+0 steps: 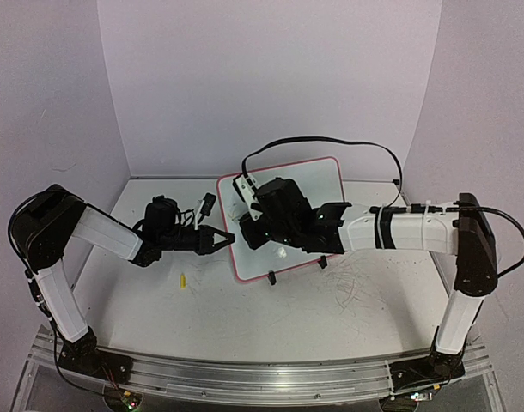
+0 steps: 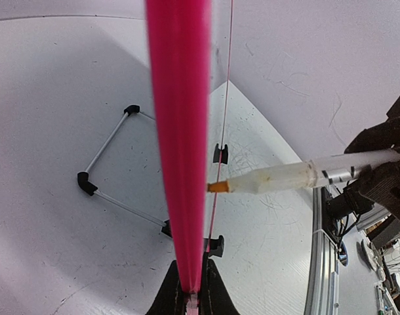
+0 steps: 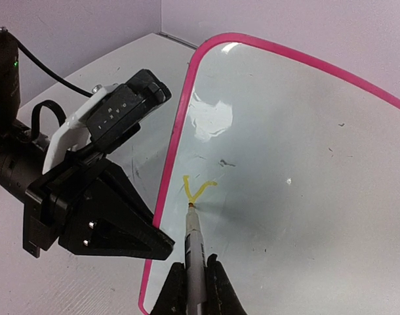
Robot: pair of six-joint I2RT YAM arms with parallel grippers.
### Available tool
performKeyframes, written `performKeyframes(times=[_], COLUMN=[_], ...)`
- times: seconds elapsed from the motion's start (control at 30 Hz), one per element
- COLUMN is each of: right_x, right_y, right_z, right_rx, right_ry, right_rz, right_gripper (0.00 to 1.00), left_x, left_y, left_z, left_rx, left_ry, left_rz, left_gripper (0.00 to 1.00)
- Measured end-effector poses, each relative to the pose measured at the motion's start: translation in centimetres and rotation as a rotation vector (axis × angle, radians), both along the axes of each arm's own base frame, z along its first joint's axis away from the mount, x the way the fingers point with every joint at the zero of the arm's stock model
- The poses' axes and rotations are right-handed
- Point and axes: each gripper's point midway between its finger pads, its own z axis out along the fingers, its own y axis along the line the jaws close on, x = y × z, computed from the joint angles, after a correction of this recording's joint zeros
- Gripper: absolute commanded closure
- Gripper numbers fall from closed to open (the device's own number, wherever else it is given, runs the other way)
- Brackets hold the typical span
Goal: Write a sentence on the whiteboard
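Whiteboard (image 1: 322,184) propped on its wire stand (image 2: 111,144) mid-table (image 1: 202,305), left hand (image 1: 229,239) pinched tight on the pink left rim, right hand (image 3: 195,289) clamped around a marker (image 3: 195,239), tip touching the board, sentence (image 3: 199,189) only a yellow Y-shaped stroke near that rim.

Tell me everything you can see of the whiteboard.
The whiteboard is a small glossy white rectangle with rounded corners and a thin pink rim, propped up on a wire stand with black feet on the table. Its surface shows glare, faint grey scuffs and one yellow Y-shaped stroke. The left end effector clamps its left edge; the marker held by the right end effector touches its face.
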Motion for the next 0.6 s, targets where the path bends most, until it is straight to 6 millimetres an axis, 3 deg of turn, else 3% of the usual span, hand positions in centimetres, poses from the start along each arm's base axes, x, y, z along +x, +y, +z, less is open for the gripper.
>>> performKeyframes(times=[0.6], right_x=[-1.4], right_y=[-0.6], right_z=[-2.2], right_rx=[-0.023], right_ry=[0.046], right_rz=[0.004], right_gripper=[1.0], left_x=[0.0], left_y=[0.0], left_z=[0.0], left_rx=[0.003], left_ry=[-0.001], left_rz=[0.005], left_gripper=[1.0])
